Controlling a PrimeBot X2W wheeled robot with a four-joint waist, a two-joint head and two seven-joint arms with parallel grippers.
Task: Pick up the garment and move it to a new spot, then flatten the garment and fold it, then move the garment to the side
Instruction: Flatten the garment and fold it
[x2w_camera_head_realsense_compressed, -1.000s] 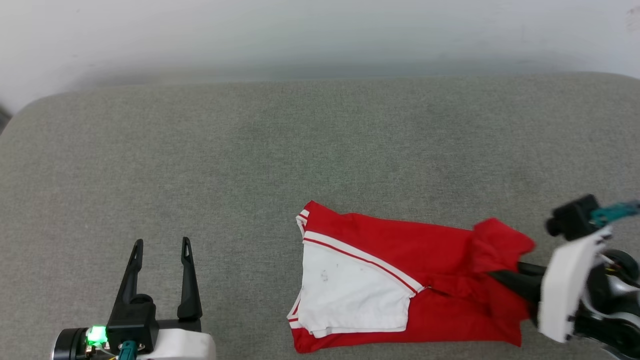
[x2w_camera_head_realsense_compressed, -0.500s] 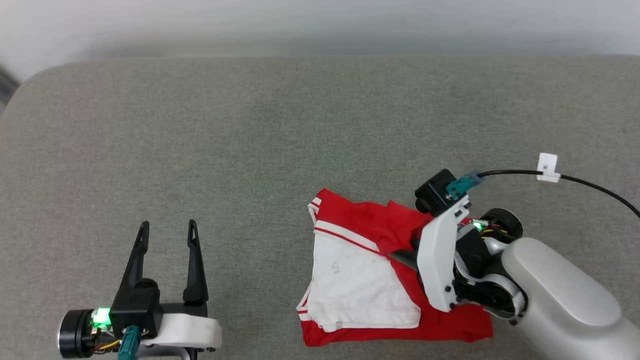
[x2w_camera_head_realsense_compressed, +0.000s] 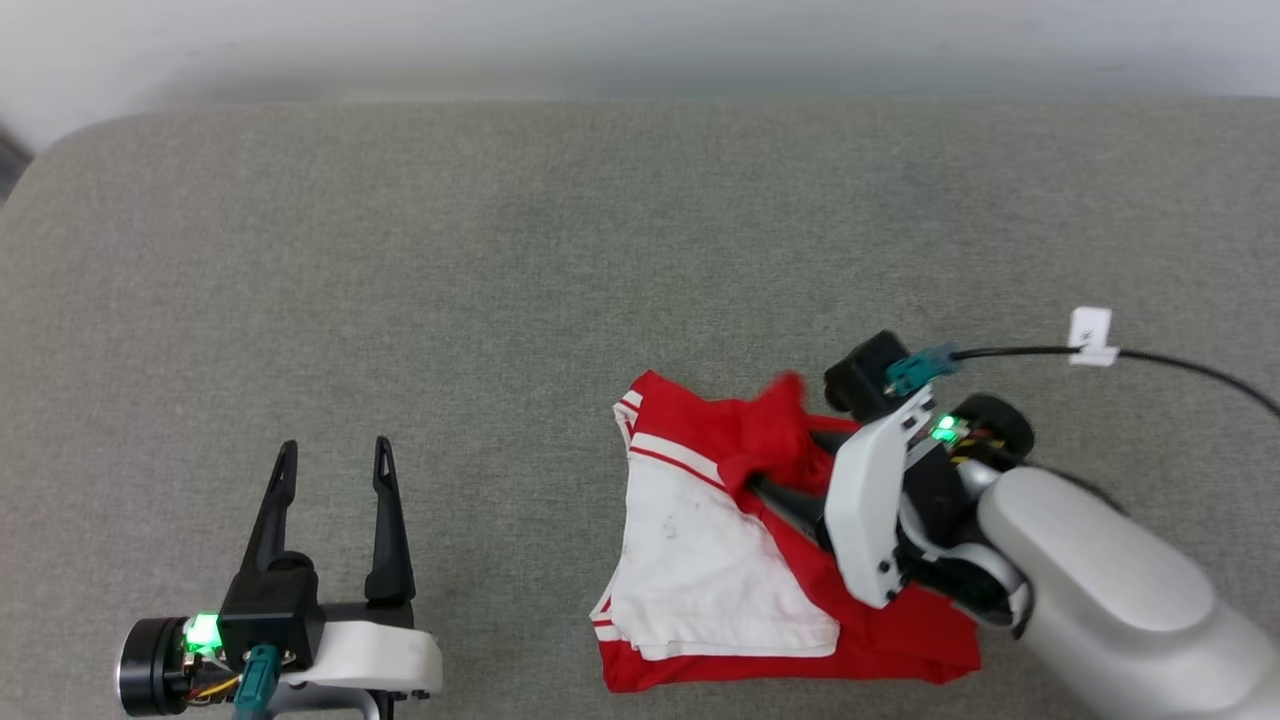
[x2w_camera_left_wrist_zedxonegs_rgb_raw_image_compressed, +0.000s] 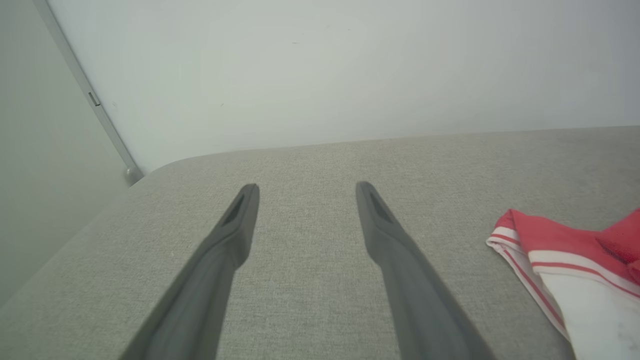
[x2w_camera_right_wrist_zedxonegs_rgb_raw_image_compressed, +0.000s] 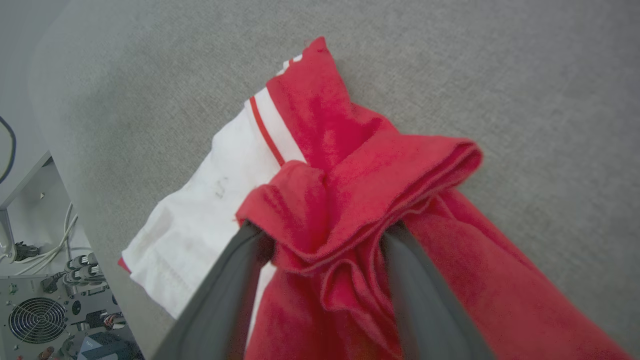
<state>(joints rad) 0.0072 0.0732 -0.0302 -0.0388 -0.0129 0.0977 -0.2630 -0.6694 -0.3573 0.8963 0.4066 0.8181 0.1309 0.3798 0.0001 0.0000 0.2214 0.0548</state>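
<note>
The red jersey (x2w_camera_head_realsense_compressed: 690, 570) lies along the grey cushion's (x2w_camera_head_realsense_compressed: 500, 250) near edge, one red fold bunched inside your right gripper (x2w_camera_right_wrist_zedxonegs_rgb_raw_image_compressed: 325, 232), fingers parted. Your left gripper (x2w_camera_head_realsense_compressed: 332, 445), also spread, sits well apart from it.

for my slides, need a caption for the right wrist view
Right gripper, fingers apart, tips beneath a bunched red fold of the garment on grey surface.

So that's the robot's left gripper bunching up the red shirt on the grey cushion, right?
No, it is the right gripper that reaches into the folds of the red shirt on the grey cushion, as the right wrist view shows. The left gripper stands open, apart from it.
</note>
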